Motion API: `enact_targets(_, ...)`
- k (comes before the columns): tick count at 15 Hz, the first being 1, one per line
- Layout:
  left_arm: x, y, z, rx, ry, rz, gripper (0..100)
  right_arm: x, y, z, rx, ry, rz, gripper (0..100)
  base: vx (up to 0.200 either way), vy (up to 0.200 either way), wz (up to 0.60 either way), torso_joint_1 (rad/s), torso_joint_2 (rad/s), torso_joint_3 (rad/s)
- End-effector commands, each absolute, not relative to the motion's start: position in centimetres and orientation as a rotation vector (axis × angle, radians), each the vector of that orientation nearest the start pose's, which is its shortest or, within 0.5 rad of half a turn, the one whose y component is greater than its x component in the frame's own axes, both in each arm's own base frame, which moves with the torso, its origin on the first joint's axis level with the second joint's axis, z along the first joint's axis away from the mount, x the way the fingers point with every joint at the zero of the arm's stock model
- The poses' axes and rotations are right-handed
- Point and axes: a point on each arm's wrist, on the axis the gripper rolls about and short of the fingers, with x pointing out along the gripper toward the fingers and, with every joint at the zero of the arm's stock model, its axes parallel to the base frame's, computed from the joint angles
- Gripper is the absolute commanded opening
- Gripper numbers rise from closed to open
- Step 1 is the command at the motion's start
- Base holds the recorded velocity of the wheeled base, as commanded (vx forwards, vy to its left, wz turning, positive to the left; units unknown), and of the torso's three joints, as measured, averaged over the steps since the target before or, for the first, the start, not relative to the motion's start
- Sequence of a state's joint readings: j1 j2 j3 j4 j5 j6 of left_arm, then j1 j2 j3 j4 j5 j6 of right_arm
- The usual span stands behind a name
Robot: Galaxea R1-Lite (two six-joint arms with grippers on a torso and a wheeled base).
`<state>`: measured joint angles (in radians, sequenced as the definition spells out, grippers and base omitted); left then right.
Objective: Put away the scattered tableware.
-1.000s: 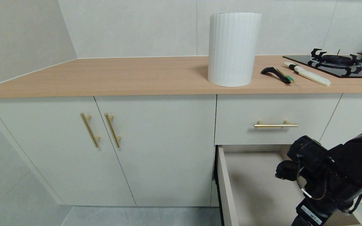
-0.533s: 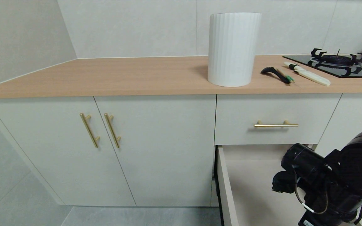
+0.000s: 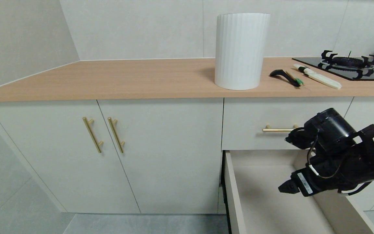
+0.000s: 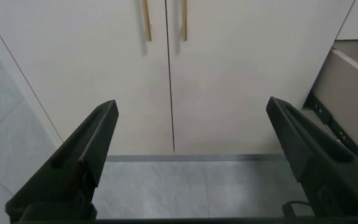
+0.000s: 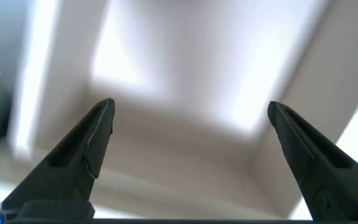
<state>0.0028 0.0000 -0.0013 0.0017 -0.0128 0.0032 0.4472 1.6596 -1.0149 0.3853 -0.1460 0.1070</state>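
On the wooden counter (image 3: 125, 78), right of a tall white ribbed container (image 3: 239, 52), lie a black-handled utensil (image 3: 282, 75), a thin green-tipped stick (image 3: 295, 79) and a cream-white knife (image 3: 318, 77). Below them the lower drawer (image 3: 234, 191) is pulled out, and its visible floor is bare. My right gripper (image 3: 286, 188) hangs over that drawer, pointing toward the cabinet side. In its wrist view, the right gripper (image 5: 191, 107) is open and holds nothing. My left gripper (image 4: 191, 109) is open and empty, low in front of the cabinet doors (image 4: 166, 62).
The upper drawer is closed; my right arm covers the right end of its gold handle (image 3: 278, 130). Two cabinet doors with gold handles (image 3: 93, 135) stand shut on the left. A black gas hob (image 3: 349, 65) sits at the counter's far right. Grey tile floor (image 4: 185, 186) lies below.
My right arm has lifted from low in the open drawer. Its wrist is now up by the upper drawer's handle, and the gripper points out to the left.
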Motion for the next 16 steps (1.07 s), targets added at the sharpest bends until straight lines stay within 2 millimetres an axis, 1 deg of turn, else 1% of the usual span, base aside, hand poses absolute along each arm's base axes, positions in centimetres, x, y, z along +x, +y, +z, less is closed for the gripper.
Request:
enact_targets(1,-2.3,0.0,7.6,0.003,0.002,-0.008,100,24.0,10.2,17.7,-0.166,0.936,0.198,100,0.0,0.0,0.0,0.0,0.0,0.0)
enact_targets(2,-2.3,0.0,7.6,0.003,0.002,-0.008,100,24.1,9.7,18.3,-0.149,0.906,0.184,100,0.0,0.0,0.0,0.0,0.0,0.0)
enact_targets(4,-2.3,0.0,7.5,0.003,0.003,-0.008,100,23.8,9.5,18.9,-0.138,0.868,0.187,100,0.0,0.0,0.0,0.0,0.0,0.0)
enact_targets(7,-2.3,0.0,7.6,0.003,0.002,-0.009,100,23.4,9.4,19.4,-0.135,0.849,0.193,100,0.0,0.0,0.0,0.0,0.0,0.0)
enact_targets(10,-2.3,0.0,7.6,0.003,0.002,-0.009,100,23.3,9.4,19.4,-0.137,0.845,0.193,100,0.0,0.0,0.0,0.0,0.0,0.0)
enact_targets(14,-2.3,0.0,7.5,0.003,0.003,-0.011,100,23.3,9.4,19.4,-0.125,0.807,0.196,100,0.0,0.0,0.0,0.069,-0.23,-0.259)
enact_targets(16,-2.3,0.0,7.5,0.003,0.003,-0.008,100,23.2,9.3,19.5,-0.123,0.8,0.197,100,0.0,0.0,0.0,0.124,-0.52,-0.317)
